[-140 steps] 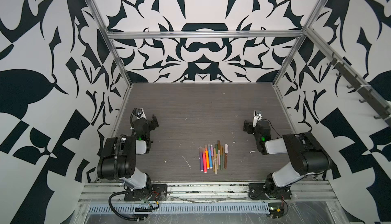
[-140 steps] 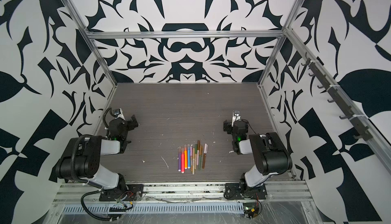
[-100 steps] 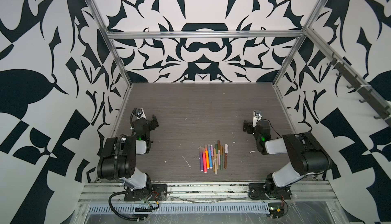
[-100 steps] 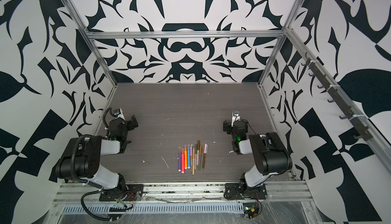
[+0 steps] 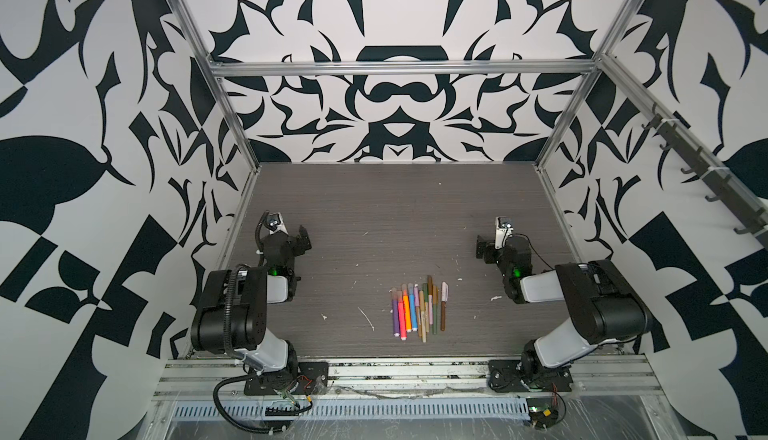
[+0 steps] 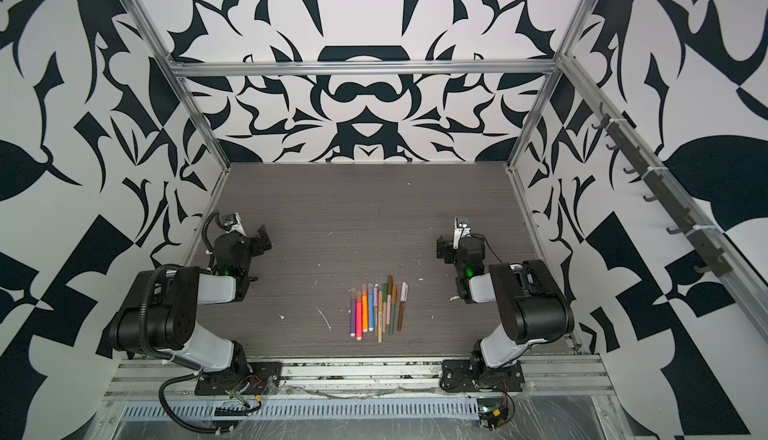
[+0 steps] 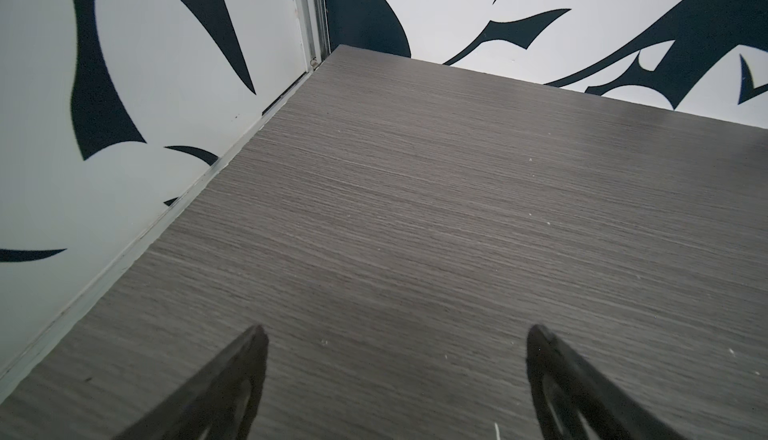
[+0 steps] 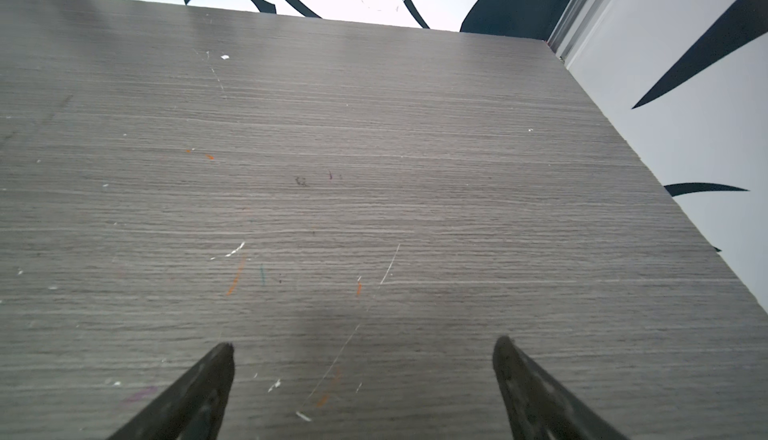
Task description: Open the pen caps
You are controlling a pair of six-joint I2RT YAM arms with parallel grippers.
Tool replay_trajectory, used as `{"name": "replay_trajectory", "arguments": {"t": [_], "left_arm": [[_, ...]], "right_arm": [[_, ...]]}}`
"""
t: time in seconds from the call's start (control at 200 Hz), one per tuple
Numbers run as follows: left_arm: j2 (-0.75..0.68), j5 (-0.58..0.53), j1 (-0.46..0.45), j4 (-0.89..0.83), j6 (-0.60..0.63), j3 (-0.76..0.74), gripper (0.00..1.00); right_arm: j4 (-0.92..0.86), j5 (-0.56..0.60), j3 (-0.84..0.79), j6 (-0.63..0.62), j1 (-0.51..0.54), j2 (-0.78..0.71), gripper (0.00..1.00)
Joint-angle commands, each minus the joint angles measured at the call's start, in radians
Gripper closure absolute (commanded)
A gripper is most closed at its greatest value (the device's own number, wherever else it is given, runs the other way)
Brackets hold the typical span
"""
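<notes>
Pens point(image 5: 417, 311) mid-table — far from left and right jaws, both wide apart.

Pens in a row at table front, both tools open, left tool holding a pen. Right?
No. The left tool holds nothing: the left wrist view shows only bare table between its open jaws. The pens do lie in a row at the front, and the right tool is open too.
</notes>
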Motion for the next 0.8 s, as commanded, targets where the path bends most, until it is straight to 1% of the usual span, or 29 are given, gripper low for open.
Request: {"name": "replay_trajectory", "arguments": {"t": [0.0,0.39,0.585,0.755,0.795], "left_arm": [[0.008,0.002,0.0,0.03,-0.001,-0.002,0.01],[0.008,0.002,0.001,0.03,-0.001,-0.002,0.01],[0.007,0.002,0.0,0.03,0.0,-0.003,0.01],[0.008,0.002,0.001,0.03,-0.001,-0.003,0.01],[0.008,0.001,0.0,0.03,0.0,-0.004,0.01]], "right_arm": [[0.033,-0.012,0.007,-0.017,0.0,-0.03,0.0],[0.041,-0.012,0.002,-0.013,0.001,-0.032,0.0],[0.03,-0.037,0.008,-0.03,0.001,-0.032,0.0],[0.02,-0.013,0.016,-0.02,0.001,-0.028,0.0],[0.024,0.014,0.017,-0.009,0.001,-0.029,0.0]]}}
